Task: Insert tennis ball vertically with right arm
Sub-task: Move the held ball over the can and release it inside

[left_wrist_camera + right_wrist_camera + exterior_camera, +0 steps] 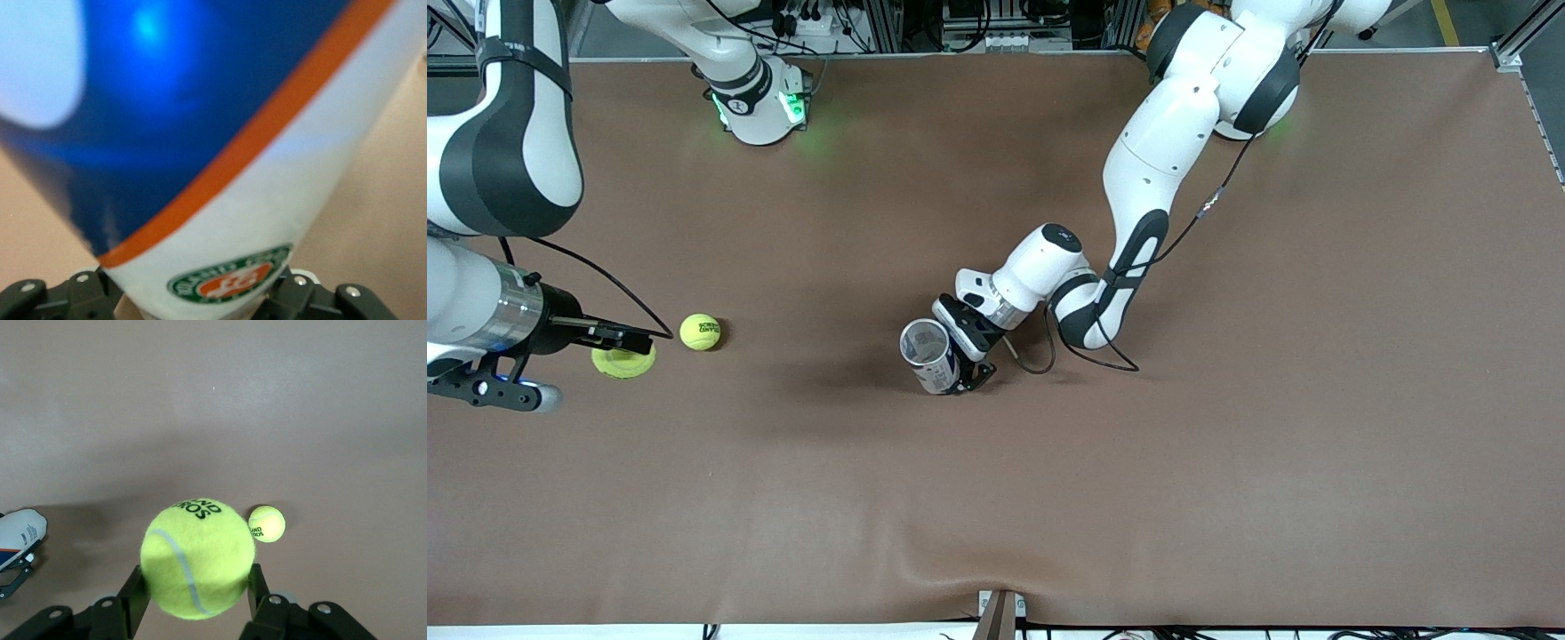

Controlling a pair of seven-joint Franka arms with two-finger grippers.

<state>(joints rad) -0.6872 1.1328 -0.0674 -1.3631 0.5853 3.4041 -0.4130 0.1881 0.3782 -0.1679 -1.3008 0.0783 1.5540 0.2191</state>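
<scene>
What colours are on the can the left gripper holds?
The can is blue and white, split by an orange stripe; clearest in the left wrist view.

Tennis balls [198,563] [700,332] looking fuzzy felt; ball can [930,356] showing glossy printed wall; table cover [1227,462] looking matt brown, slightly wrinkled.

Two tennis balls: one held tennis ball [198,558] clamped in the right gripper [197,603], one loose tennis ball [700,332] on the table [1227,462]. One ball can [929,356], gripped by the left gripper [966,354]. Two robot arms.
</scene>
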